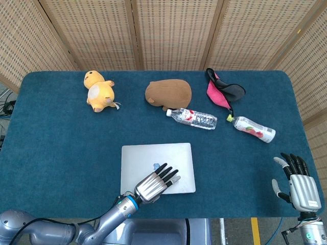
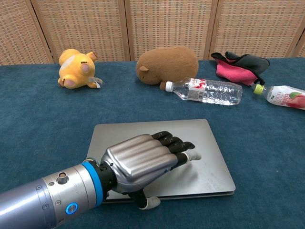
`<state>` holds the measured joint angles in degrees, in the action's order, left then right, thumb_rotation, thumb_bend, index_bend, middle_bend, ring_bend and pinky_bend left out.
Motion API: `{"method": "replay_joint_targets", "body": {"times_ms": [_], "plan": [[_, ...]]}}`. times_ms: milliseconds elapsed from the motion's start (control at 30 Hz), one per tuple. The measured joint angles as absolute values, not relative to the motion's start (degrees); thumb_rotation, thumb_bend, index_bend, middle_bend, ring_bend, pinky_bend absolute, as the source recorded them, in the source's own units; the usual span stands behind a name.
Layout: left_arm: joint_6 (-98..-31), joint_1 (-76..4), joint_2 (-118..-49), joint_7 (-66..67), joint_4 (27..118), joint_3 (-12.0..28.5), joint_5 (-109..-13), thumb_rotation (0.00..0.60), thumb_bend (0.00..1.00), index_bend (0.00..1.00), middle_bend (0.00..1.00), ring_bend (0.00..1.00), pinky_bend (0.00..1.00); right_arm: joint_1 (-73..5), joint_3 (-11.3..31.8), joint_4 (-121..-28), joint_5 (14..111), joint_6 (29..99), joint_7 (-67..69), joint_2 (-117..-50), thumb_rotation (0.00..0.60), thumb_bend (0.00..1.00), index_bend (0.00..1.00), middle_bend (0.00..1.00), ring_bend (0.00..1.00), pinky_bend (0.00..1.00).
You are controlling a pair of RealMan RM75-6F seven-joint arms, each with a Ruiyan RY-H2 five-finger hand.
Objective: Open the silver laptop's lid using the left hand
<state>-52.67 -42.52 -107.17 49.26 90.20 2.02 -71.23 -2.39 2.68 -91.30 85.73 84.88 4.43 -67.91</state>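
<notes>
The silver laptop (image 1: 148, 158) (image 2: 209, 143) lies on the blue table near its front edge. My left hand (image 1: 156, 182) (image 2: 143, 164) lies over the front middle of the lid, fingers stretched flat on top. Its thumb hooks under the lid's front edge. The lid's front edge stands a little above the base, with a thin dark gap showing along the front right. My right hand (image 1: 295, 181) hovers at the table's front right corner, fingers spread and holding nothing, seen only in the head view.
Along the back lie a yellow plush toy (image 1: 99, 91), a brown plush capybara (image 1: 168, 94), a clear water bottle (image 1: 192, 118), a pink and black cloth (image 1: 224, 91) and a red-labelled bottle (image 1: 254, 129). The table (image 1: 61, 148) ends just in front of the laptop.
</notes>
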Motion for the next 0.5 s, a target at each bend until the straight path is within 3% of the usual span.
{"method": "replay_joint_targets", "body": {"times_ms": [500], "plan": [[-55.9,-44.3,-105.4,49.8,89.5,1.9,-78.2,0.6,0.37,0.0,0.0,0.0,0.0,-2.5,2.4,-91.4,87.1,85.2,4.7,-67.8,0.6,0.47,0.2,0.12,0.0,0.0]]}}
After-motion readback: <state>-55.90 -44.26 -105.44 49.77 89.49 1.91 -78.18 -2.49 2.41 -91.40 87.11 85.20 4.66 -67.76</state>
